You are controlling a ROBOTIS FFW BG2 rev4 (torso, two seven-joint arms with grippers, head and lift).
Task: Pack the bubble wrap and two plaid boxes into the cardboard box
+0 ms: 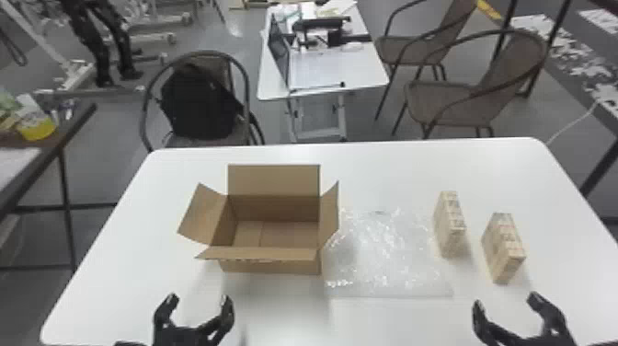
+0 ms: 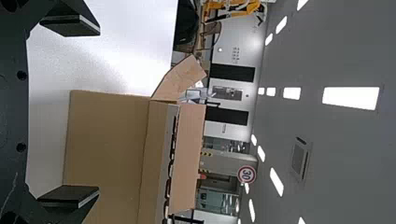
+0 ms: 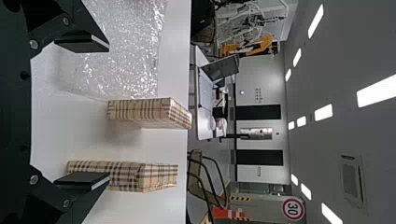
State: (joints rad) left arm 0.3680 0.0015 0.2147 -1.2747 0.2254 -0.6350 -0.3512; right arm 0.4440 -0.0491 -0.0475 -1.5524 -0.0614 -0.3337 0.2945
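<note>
Standing open left of centre on the white desk, the cardboard box displays its inner floor, with the rear flap raised and the side and front flaps spread outward. Directly to its right, the clear bubble wrap lies flat in a crinkled sheet, its glossy surface catching the light. Beyond the sheet's right edge, the first plaid box stands upright on a narrow side; the second plaid box stands likewise farther right and slightly nearer the robot, with a gap between the two. The right wrist view resolves the dark lines crossing their tan faces. The left pincer is spread wide near the front edge of the desk, before the cardboard box and apart from it. The right pincer is also wide, its two fingers well separated, in front of the second plaid box. In the background, a black bag rests on a chair, and a laptop stands open on a smaller table.
</note>
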